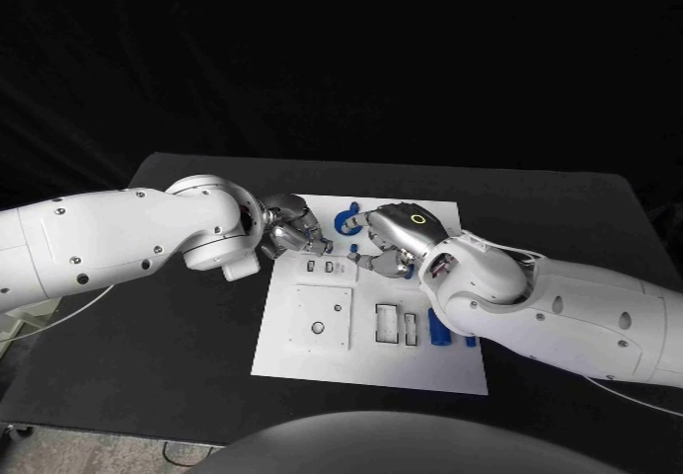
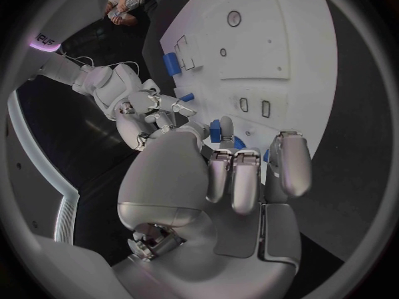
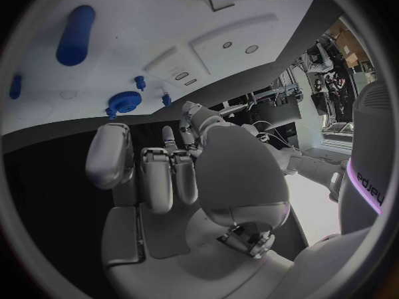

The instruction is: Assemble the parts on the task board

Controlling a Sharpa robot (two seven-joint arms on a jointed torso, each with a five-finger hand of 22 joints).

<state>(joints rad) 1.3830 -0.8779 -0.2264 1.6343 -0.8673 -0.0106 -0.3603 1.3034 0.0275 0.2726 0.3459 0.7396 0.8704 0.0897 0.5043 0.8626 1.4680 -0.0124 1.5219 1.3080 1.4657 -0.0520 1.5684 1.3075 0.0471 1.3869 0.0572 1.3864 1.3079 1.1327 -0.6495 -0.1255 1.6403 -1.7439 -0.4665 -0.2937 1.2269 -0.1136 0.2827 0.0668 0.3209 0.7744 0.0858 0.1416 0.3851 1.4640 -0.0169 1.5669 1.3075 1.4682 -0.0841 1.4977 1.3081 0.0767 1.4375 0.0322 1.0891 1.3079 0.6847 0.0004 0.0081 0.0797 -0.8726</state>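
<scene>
The white task board (image 1: 373,314) lies in the middle of the black table. My left hand (image 1: 292,233) and right hand (image 1: 387,243) hover close together over its far edge. Between them sits a blue gear (image 1: 346,219), which the right wrist view shows flat on the board (image 3: 125,101) with small blue pegs (image 3: 166,99) beside it. My left hand (image 2: 241,173) has its fingers curled, and a blue part (image 2: 219,130) shows just behind them; whether it is held is unclear. The fingers of my right hand (image 3: 158,173) are curled in with nothing seen in them.
A blue cylinder (image 3: 75,33) and blue pieces (image 1: 438,328) lie at the board's near right side, beside my right forearm. A recessed square plate (image 1: 322,316) and narrow slots (image 1: 329,267) mark the board. Black table surrounds it.
</scene>
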